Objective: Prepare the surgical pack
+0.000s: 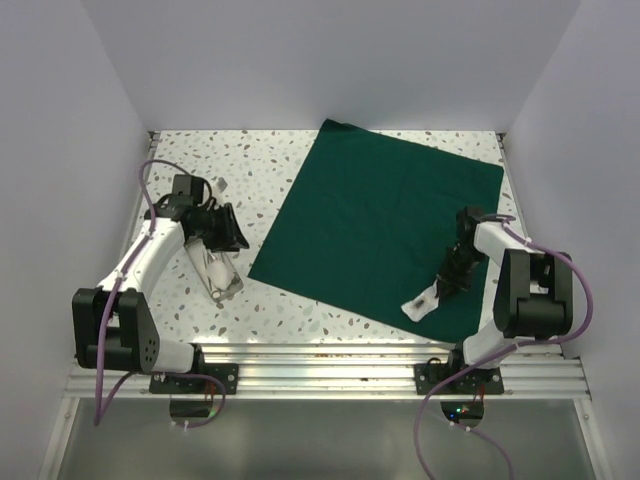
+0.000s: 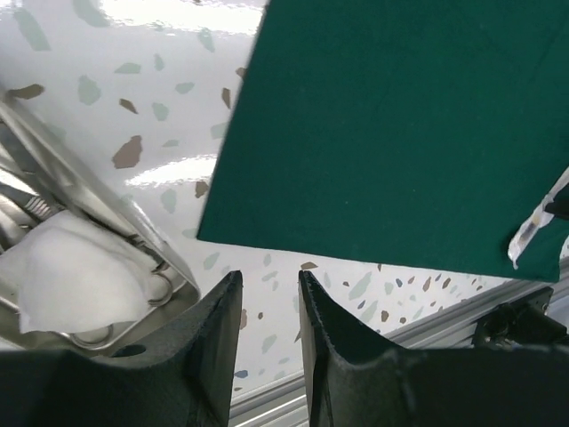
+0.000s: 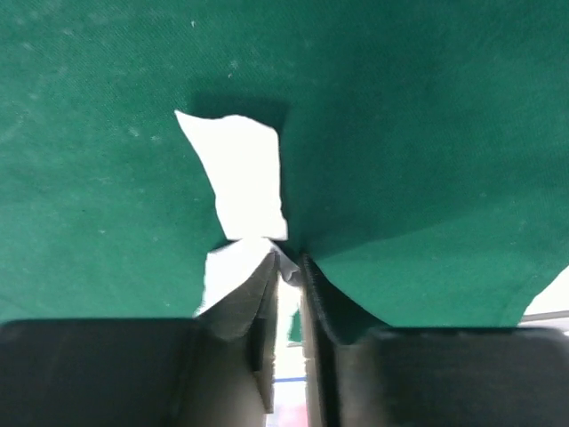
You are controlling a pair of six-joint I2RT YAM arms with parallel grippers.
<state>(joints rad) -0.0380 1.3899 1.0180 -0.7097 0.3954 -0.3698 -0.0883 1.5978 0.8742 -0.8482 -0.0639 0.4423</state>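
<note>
Pinching thin white gauze pad (image 3: pixel 240 178): right hand (image 3: pixel 286 262), at near edge of cloth (image 1: pixel 390 220) | cloth: dark green square, flat on speckled surface (image 1: pixel 250 170) | left of it: steel tray (image 1: pixel 220 280); left hand (image 2: pixel 269 280) narrowly parted, empty

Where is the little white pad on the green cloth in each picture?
Top external: white pad, lower right, at the near edge of the green cloth.
Left wrist: far right, by the cloth's corner.
Right wrist: middle of the picture.
Shared landmark: the green cloth's near edge.
</note>
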